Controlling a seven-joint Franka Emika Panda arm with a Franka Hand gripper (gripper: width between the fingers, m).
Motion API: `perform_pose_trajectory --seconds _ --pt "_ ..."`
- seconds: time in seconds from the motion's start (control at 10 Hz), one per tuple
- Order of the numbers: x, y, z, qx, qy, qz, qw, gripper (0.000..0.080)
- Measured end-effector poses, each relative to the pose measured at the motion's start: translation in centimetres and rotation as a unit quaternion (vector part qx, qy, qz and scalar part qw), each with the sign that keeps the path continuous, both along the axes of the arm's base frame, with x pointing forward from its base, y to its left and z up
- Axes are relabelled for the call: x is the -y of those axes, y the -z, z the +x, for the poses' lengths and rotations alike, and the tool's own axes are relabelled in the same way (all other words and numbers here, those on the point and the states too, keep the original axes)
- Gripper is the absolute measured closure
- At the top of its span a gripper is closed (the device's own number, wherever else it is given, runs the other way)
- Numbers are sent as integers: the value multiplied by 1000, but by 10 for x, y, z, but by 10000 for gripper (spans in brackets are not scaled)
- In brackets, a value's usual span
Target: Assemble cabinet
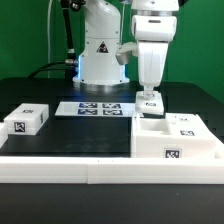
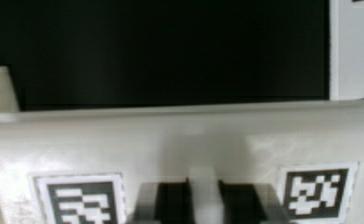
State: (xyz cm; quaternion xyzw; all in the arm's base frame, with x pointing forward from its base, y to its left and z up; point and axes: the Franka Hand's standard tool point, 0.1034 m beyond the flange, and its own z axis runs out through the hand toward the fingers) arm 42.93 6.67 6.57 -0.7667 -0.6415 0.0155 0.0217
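One arm works in this scene, its white base (image 1: pixel 100 55) standing at the far middle of a black surface (image 1: pixel 90 135) with a green wall (image 1: pixel 25 40) behind it and dark cables (image 1: pixel 65 40) hanging beside it on the exterior view's left. The surface is matt and dark, and it reaches from the base to a long white rail (image 1: pixel 80 168) that lies across the near edge. The marker board (image 1: pixel 100 108) lies flat in front of the base, near the middle. A loose white block (image 1: pixel 28 120) with tags rests at the exterior view's left, close beside another white piece at the picture's edge. The cabinet (image 1: pixel 178 140) sits at the exterior view's right, just behind the rail, its open compartment facing up and flat tags on its surfaces. The hand (image 1: pixel 150 93) hangs straight down over the cabinet's far corner, the one nearest the marker board, with its tips down at a small tagged piece (image 1: pixel 150 101) there. In the wrist view the two dark fingers (image 2: pixel 166 200) stand close together with only a thin pale line between them, set against a white face (image 2: pixel 179 145) that carries two tags (image 2: pixel 81 198), one on either side of the fingers. The hand is clamped on something thin. Beyond that white face the wrist view shows the bare black surface, with pale edges at two sides that are too blurred to name.
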Motion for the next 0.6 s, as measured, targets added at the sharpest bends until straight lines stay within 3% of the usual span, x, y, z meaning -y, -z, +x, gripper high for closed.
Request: perform_pose_trajectory --seconds 0.6 --pt "-1 4 27 5 12 7 1000 731"
